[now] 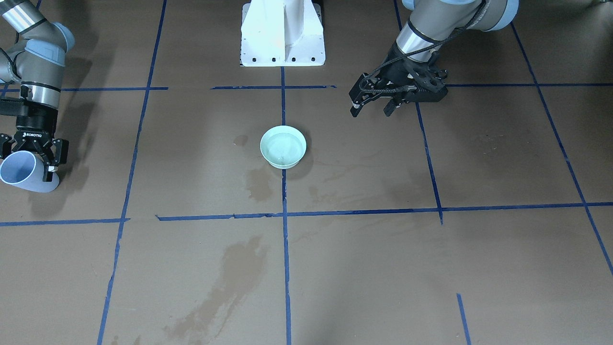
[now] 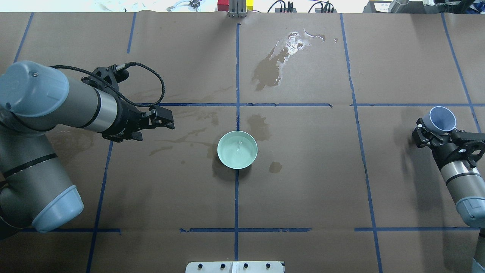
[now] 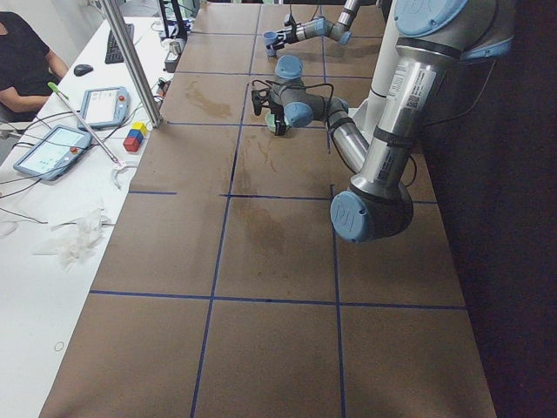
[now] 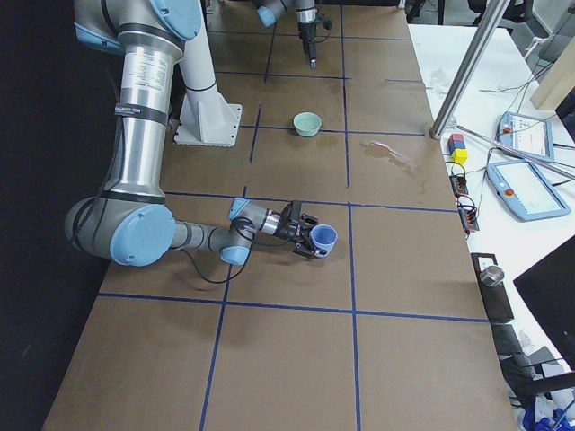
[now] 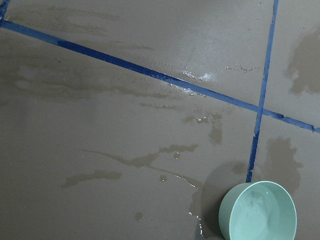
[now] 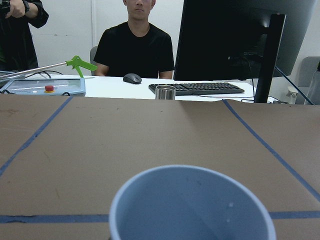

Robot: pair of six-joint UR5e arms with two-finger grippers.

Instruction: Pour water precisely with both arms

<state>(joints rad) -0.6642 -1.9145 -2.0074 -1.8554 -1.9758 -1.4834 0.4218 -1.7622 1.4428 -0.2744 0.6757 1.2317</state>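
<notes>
A mint-green bowl (image 1: pixel 266 154) (image 2: pixel 222 161) stands at the table's centre on a blue tape line. Clear water (image 1: pixel 283 144) (image 2: pixel 237 148) lies in it, and it also shows in the left wrist view, bowl (image 5: pixel 226 225). My left gripper (image 1: pixel 371 112) (image 2: pixel 171 120) hangs open and empty, to the left of the bowl. Far out on my right, the right gripper (image 1: pixel 26 165) (image 2: pixel 437 131) is shut on a pale blue cup (image 1: pixel 17 168) (image 2: pixel 441 118) (image 4: pixel 323 238), upright with its mouth up. Its inside (image 6: pixel 192 210) shows a few droplets.
Dark wet stains mark the brown paper around the bowl, and a glinting puddle (image 2: pixel 291 43) lies at the far side. The white pedestal (image 1: pixel 282 38) stands at my base. Beyond the table edge are a metal tin (image 6: pixel 165 92), a keyboard, a monitor and a seated person (image 6: pixel 135 45).
</notes>
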